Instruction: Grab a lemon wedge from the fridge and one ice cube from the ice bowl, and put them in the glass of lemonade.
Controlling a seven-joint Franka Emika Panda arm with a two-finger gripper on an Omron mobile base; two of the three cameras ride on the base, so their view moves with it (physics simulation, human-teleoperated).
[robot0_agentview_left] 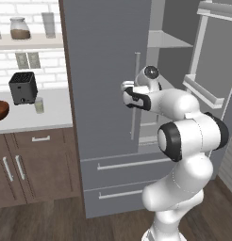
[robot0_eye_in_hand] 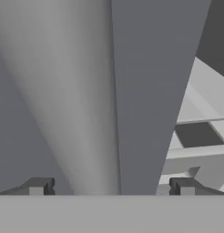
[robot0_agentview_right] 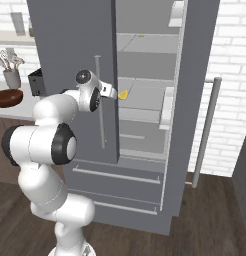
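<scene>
The fridge (robot0_agentview_right: 75, 60) has its right door swung open, and its left door is closed. The hand (robot0_eye_in_hand: 111, 186) is up against the closed left door, close to the door's inner edge and its long silver handle (robot0_agentview_right: 99, 102). In the hand view the two fingertips (robot0_eye_in_hand: 38, 185) stand far apart, so the hand is fully open and it holds nothing. Between them we see the grey door face, and to the right a part of the inside shelves.

The lemon wedge (robot0_agentview_right: 123, 94) lies on a middle shelf inside the open fridge, just beside the hand in the right base view, but not touching it.

On the surface (robot0_agentview_left: 52, 110) to the left of the fridge stands the glass of lemonade (robot0_agentview_left: 39, 105), just beside a dark toaster (robot0_agentview_left: 23, 87). The ice bowl (robot0_agentview_left: 0, 110) is further left on the same surface, at the edge of the left base view. I cannot see what is in the bowl
</scene>
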